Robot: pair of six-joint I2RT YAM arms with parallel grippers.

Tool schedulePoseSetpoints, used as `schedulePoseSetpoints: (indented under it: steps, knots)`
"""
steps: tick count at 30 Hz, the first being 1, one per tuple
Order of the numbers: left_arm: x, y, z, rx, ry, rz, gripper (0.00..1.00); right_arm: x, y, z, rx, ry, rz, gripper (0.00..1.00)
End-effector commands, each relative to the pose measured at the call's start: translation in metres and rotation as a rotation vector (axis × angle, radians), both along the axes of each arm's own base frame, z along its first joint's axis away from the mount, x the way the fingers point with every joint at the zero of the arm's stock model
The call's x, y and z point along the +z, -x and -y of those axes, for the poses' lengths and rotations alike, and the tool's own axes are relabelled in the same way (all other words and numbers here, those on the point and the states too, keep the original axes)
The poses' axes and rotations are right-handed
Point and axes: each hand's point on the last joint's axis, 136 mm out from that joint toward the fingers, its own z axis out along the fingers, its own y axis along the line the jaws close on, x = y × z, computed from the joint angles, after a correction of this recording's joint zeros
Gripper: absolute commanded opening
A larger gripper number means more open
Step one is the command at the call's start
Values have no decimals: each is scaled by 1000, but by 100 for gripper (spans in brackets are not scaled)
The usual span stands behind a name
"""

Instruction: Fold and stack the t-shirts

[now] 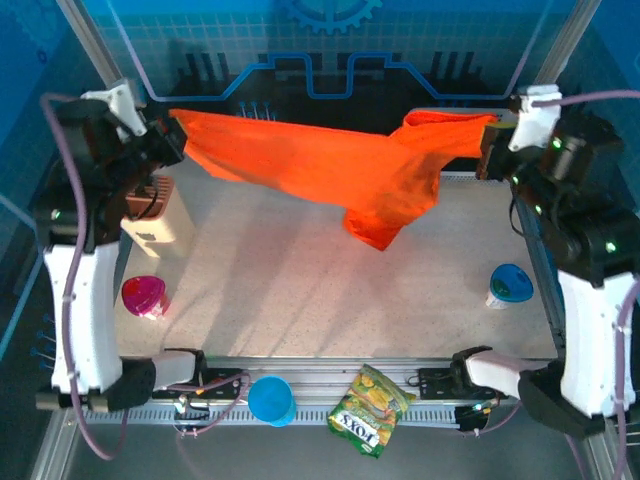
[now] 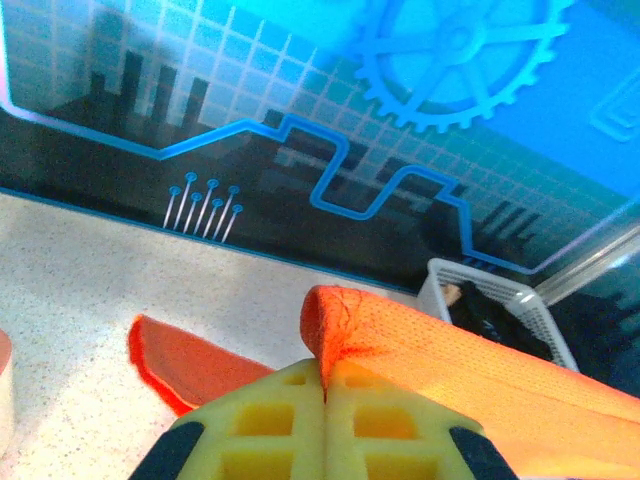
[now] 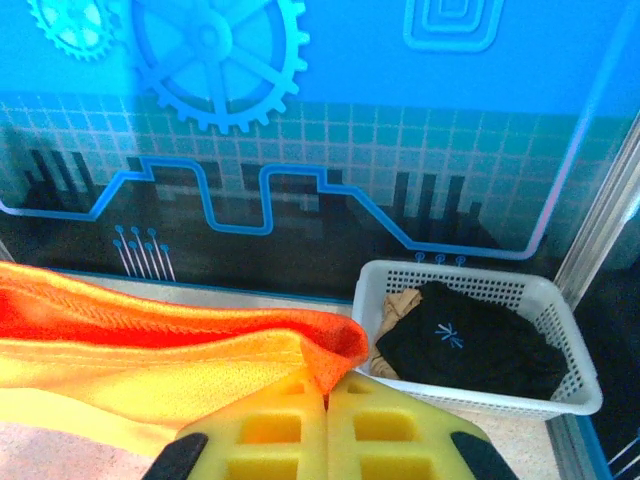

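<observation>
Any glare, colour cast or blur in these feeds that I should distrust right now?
Top external: the orange t-shirt is oversaturated and throws a reddish tint on the table. Left wrist: the weave is sharp at the left gripper. Right wrist: cloth beside the right gripper washes out to yellow; the black t-shirt in the basket is crisp.

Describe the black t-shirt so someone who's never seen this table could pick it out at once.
Follow the blue gear-printed back wall down to the white slotted basket at its foot, by the metal post. The black t-shirt lies crumpled inside beside a tan cloth; it is the dark one with a small pale mark.
</observation>
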Motion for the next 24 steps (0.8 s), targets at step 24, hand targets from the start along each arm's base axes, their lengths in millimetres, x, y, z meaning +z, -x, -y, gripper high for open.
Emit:
schedulePoseSetpoints:
  steps: [24]
  knots:
    - [32,26,-2,2,-55,97,6,50,7,41,-209,198,122,0]
